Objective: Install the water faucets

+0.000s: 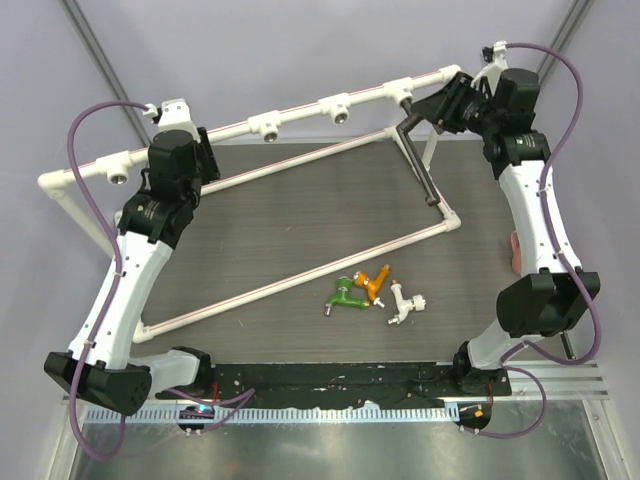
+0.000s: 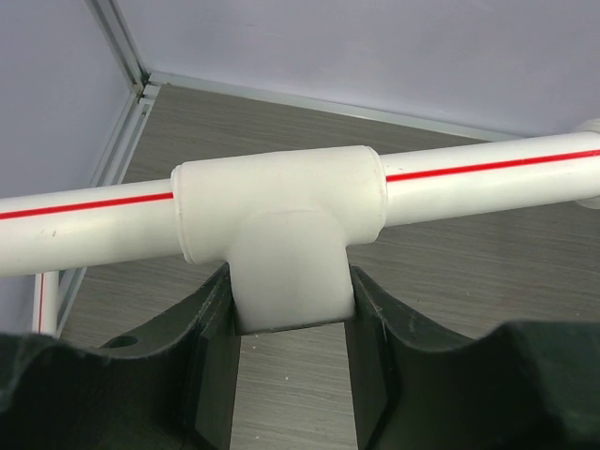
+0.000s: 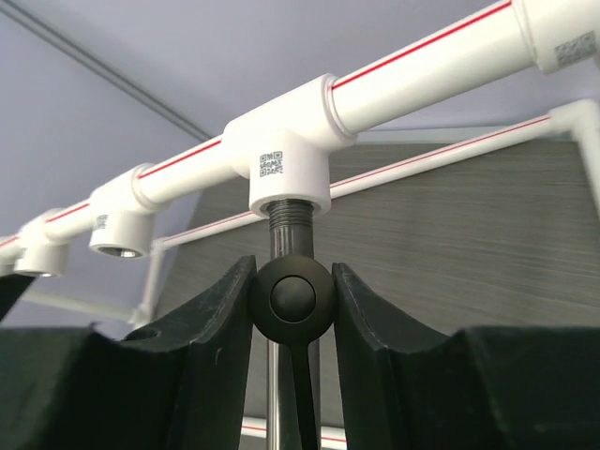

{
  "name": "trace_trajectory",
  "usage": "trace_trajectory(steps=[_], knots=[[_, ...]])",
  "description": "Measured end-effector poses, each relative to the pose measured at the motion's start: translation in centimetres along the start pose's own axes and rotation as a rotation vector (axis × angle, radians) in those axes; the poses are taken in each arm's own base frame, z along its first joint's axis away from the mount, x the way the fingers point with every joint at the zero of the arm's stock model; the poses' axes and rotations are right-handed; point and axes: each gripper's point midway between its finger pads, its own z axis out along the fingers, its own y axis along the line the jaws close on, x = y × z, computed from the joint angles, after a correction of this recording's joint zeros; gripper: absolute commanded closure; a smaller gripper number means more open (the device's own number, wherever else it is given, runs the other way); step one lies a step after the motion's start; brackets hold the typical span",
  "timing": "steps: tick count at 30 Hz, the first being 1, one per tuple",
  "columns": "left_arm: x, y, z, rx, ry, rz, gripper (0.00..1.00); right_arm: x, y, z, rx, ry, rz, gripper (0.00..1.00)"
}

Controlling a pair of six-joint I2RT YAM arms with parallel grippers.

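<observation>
The black faucet (image 3: 292,300) hangs under a tee socket (image 3: 289,178) of the white pipe frame (image 1: 300,115), its threaded end in the socket. My right gripper (image 3: 292,269) is shut on its round body. In the top view the right gripper (image 1: 428,108) is at the frame's far right and the faucet's long tube (image 1: 422,160) slants toward the table. My left gripper (image 2: 291,277) is shut on the stem of another tee socket (image 2: 281,216) at the frame's left (image 1: 172,122). The green (image 1: 345,296), orange (image 1: 376,283) and white (image 1: 405,305) faucets lie together on the table.
Two open tee sockets (image 1: 268,125) (image 1: 338,105) sit on the top rail between my grippers, and one (image 1: 118,172) at the far left. The frame's lower pipes (image 1: 300,275) lie across the dark table. A pink object (image 1: 514,252) shows beside the right arm.
</observation>
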Motion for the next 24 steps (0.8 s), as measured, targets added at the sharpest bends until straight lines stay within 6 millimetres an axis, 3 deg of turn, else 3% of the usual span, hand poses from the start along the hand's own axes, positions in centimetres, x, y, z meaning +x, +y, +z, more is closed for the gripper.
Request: trace_trajectory(steps=[13, 16, 17, 19, 20, 23, 24], knots=[[0.1, -0.2, 0.0, 0.015, 0.004, -0.001, 1.0, 1.0, -0.8, -0.7, -0.338, -0.094, 0.495, 0.99], [0.1, -0.2, 0.0, 0.014, 0.003, -0.001, 1.0, 0.9, -0.9, -0.5, -0.378, -0.092, 0.57, 0.88], [0.1, -0.2, 0.0, 0.014, 0.003, -0.001, 1.0, 1.0, -0.9, -0.5, -0.387, -0.09, 0.588, 0.77], [0.1, -0.2, 0.0, 0.014, 0.003, -0.002, 1.0, 0.9, -0.8, -0.5, -0.397, -0.087, 0.611, 0.66], [0.1, -0.2, 0.0, 0.014, 0.003, -0.002, 1.0, 0.9, -0.8, -0.5, -0.398, -0.086, 0.617, 0.53], [0.0, -0.2, 0.0, 0.012, 0.002, -0.002, 1.0, 1.0, -1.1, -0.4, -0.384, -0.087, 0.611, 0.29], [-0.1, -0.1, 0.0, 0.011, -0.001, -0.005, 1.0, 1.1, -1.6, -0.4, -0.368, -0.085, 0.609, 0.25]])
